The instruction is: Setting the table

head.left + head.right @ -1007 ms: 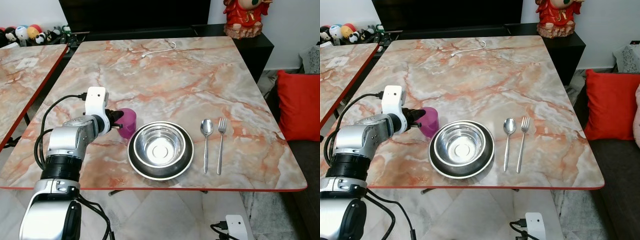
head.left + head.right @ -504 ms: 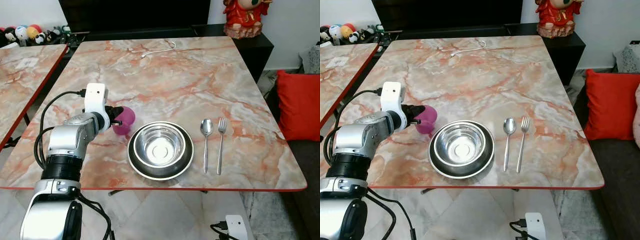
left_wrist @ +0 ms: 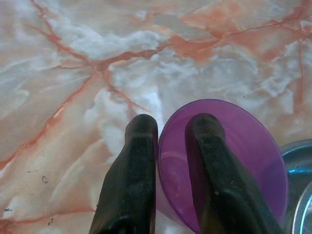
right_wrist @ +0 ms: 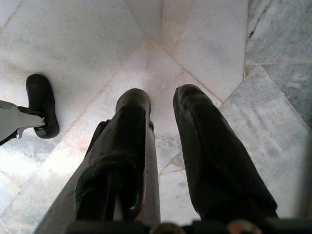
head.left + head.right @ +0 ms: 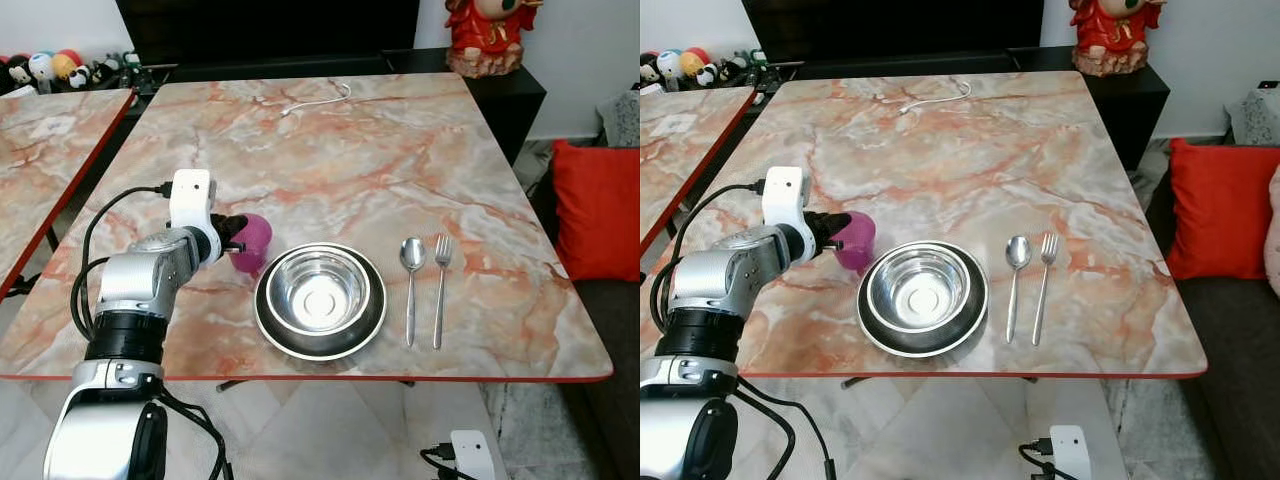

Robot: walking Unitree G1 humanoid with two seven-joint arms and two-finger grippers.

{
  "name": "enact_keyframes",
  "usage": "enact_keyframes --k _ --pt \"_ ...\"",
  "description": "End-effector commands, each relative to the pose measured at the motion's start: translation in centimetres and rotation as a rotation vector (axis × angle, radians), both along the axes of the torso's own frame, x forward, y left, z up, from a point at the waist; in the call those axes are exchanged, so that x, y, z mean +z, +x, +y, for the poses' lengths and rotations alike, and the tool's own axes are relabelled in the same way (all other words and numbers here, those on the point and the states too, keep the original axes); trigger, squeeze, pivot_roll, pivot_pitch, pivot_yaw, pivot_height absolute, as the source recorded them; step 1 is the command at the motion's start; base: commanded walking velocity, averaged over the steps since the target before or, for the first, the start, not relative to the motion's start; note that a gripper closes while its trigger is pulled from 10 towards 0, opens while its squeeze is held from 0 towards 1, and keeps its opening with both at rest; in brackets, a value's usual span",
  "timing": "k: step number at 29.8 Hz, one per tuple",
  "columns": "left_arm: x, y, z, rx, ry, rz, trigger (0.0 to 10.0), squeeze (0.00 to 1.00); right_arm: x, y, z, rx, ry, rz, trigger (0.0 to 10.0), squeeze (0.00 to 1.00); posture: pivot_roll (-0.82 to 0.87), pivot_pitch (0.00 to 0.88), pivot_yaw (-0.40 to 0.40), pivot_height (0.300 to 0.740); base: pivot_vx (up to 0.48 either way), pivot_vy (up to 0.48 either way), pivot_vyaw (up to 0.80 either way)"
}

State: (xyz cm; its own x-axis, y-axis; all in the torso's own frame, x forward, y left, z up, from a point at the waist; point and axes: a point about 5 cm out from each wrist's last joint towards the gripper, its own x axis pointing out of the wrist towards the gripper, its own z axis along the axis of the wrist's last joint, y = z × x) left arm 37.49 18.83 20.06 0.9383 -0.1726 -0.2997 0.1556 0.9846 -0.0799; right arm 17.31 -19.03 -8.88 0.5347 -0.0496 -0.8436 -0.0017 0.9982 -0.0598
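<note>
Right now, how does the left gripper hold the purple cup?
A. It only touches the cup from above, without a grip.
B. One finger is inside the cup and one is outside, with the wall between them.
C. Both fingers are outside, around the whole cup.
B: in the left wrist view, one of the left gripper's fingers lies inside the purple cup and the other outside, pinching its wall.

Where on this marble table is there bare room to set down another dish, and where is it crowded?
Bare: the wide stretch between the white cable and the bowl, and right of the fork. Crowded: the near edge, where the left gripper holds the purple cup beside the bowl and the spoon.
</note>
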Motion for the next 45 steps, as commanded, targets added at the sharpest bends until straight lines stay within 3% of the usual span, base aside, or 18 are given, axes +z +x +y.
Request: enact_keyframes --k 1,6,7,8,9,10,11,20,26,33,36,37,38,45 --pt "-0.6 -0.2 0.4 0.018 -0.015 0.024 10.0 0.00 -0.2 -0.5 0.0 0.007 -0.003 0.024 10.0 0.00 -0.03 0.089 0.038 0.740 0.000 0.000 0.00" --pt "-0.6 -0.2 0.5 0.022 -0.009 0.021 10.0 0.00 -0.2 -0.5 0.0 0.008 -0.005 0.025 10.0 0.00 -0.03 0.092 0.037 0.740 0.000 0.000 0.00" --pt "-0.7 -0.2 0.5 0.025 -0.011 0.023 10.0 0.13 -0.2 -0.5 0.0 0.009 -0.006 0.026 10.0 0.00 -0.03 0.092 0.037 0.740 0.000 0.000 0.00" --pt "-0.7 -0.2 0.5 0.027 -0.012 0.025 10.0 0.13 -0.2 -0.5 0.0 0.009 -0.006 0.026 10.0 0.00 -0.03 0.092 0.036 0.740 0.000 0.000 0.00" --pt "-0.7 -0.2 0.6 0.028 -0.012 0.026 10.0 0.51 -0.2 -0.5 0.0 0.009 -0.006 0.027 10.0 0.00 -0.03 0.093 0.038 0.740 0.000 0.000 0.00" --pt "-0.7 -0.2 0.6 0.027 -0.012 0.026 10.0 0.51 -0.2 -0.5 0.0 0.009 -0.006 0.027 10.0 0.00 -0.03 0.093 0.038 0.740 0.000 0.000 0.00" --pt "-0.8 -0.3 0.6 0.027 -0.012 0.030 10.0 0.84 -0.3 -0.5 0.0 0.010 -0.007 0.027 10.0 0.00 -0.03 0.093 0.041 0.740 0.000 0.000 0.00" --pt "-0.9 -0.2 0.5 0.023 -0.007 0.036 10.0 0.83 -0.3 -0.5 0.1 0.006 -0.004 0.027 10.0 0.00 -0.03 0.094 0.045 0.740 0.000 0.000 0.00" --pt "-0.7 -0.2 0.6 0.029 0.068 0.010 10.0 0.81 -0.3 -0.5 0.1 0.005 -0.004 0.026 10.0 0.00 -0.03 0.094 0.042 0.740 0.000 0.000 0.00" --pt "-0.8 -0.2 0.6 0.027 0.087 0.003 10.0 0.82 -0.3 -0.5 0.1 0.009 -0.005 0.026 10.0 0.00 -0.03 0.095 0.040 0.740 0.000 0.000 0.00" --pt "-0.9 -0.3 0.7 0.028 0.109 0.005 10.0 0.78 -0.3 -0.5 0.0 0.010 -0.007 0.027 10.0 0.00 -0.02 0.096 0.039 0.740 0.000 0.000 0.00" --pt "-0.9 -0.3 0.7 0.029 0.116 0.002 10.0 0.11 -0.3 -0.5 0.0 0.011 -0.006 0.027 10.0 0.00 -0.02 0.097 0.039 0.740 0.000 0.000 0.00" --pt "-0.8 -0.3 0.7 0.032 0.136 -0.009 10.0 0.00 -0.3 -0.5 0.0 0.011 -0.006 0.028 10.0 0.00 -0.02 0.097 0.039 0.740 0.000 0.000 0.00" --pt "0.2 -0.2 0.7 0.049 0.146 -0.092 10.0 0.00 -0.3 -0.5 0.0 0.013 -0.005 0.028 10.0 0.00 -0.02 0.100 0.038 0.740 0.000 0.000 0.00"
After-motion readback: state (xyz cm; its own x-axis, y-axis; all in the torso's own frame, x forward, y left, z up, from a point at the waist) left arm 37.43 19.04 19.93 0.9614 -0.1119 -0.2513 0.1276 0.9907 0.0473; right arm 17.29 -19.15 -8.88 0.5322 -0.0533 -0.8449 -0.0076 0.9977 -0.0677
